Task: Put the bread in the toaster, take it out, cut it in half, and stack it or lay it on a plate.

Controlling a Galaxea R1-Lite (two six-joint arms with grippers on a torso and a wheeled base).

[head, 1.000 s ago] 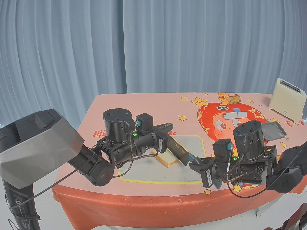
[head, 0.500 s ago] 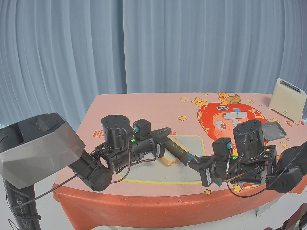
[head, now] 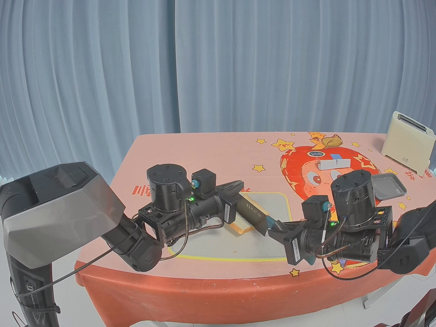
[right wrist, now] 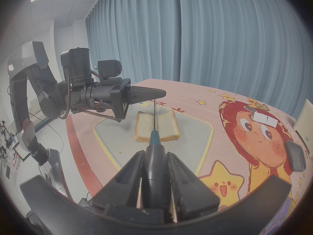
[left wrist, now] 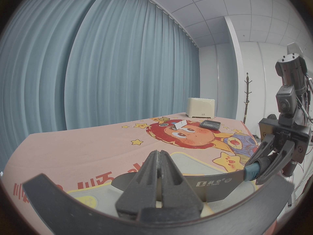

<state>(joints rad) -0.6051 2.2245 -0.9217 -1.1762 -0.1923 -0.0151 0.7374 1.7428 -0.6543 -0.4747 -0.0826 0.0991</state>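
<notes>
A slice of bread point(head: 240, 226) point(right wrist: 166, 125) lies on the grey cutting mat point(head: 227, 247) point(right wrist: 192, 137). My right gripper point(head: 278, 229) point(right wrist: 156, 162) is shut on the teal handle of a knife point(head: 252, 211) point(left wrist: 208, 184). The blade stands on edge across the middle of the slice. My left gripper point(head: 237, 187) point(left wrist: 159, 153) point(right wrist: 162, 91) is shut with nothing in it. It hovers right over the blade's top edge above the bread; whether it touches the blade I cannot tell.
A cream toaster point(head: 408, 141) point(left wrist: 200, 107) stands at the far right of the table. A dark tray-like plate point(head: 388, 186) point(left wrist: 210, 124) lies in front of it, behind my right arm. A small white block point(head: 334, 163) rests on the tablecloth's cartoon face.
My left gripper has dipped a little toward the knife blade and bread. The right gripper and the knife have barely shifted.
</notes>
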